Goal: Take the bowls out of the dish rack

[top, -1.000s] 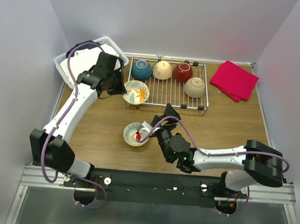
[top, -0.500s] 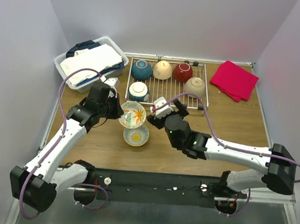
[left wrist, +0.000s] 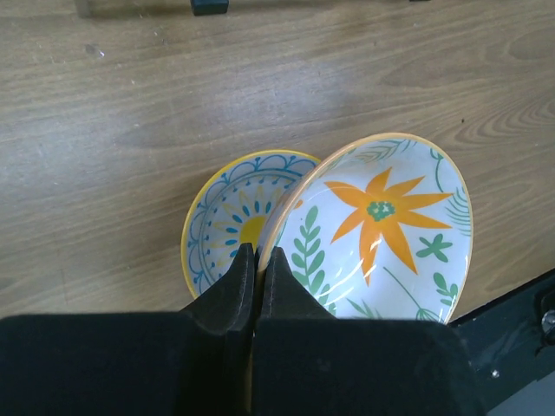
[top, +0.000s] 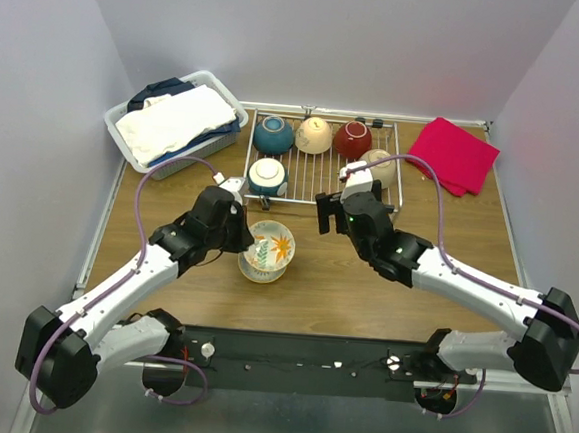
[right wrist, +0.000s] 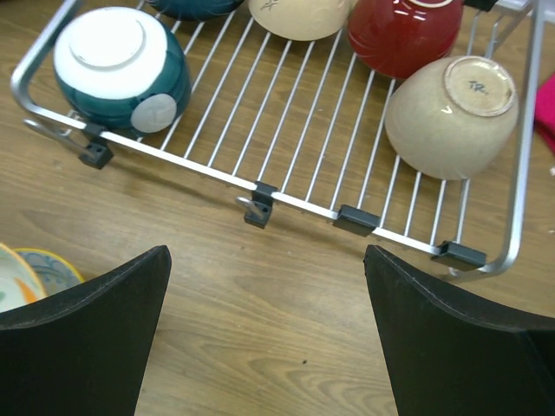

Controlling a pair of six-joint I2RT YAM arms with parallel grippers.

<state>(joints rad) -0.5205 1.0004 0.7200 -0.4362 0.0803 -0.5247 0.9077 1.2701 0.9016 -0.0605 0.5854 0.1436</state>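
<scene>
A robotics lab cell: plain grey walls (top: 333, 39) box in a wooden table (top: 459, 225), with sheet metal (top: 303, 428) along the frame's bottom.

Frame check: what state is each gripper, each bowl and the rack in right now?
Left gripper: shut on rim of floral bowl.
Right gripper: open, empty, near dish rack.
Floral bowl: tilted, overlapping yellow bowl.
Yellow bowl: upright on table.
Dish rack: holds five bowls.
Teal bowl, cream bowl, red bowl, beige bowl, white-footed bowl: upside down.
</scene>
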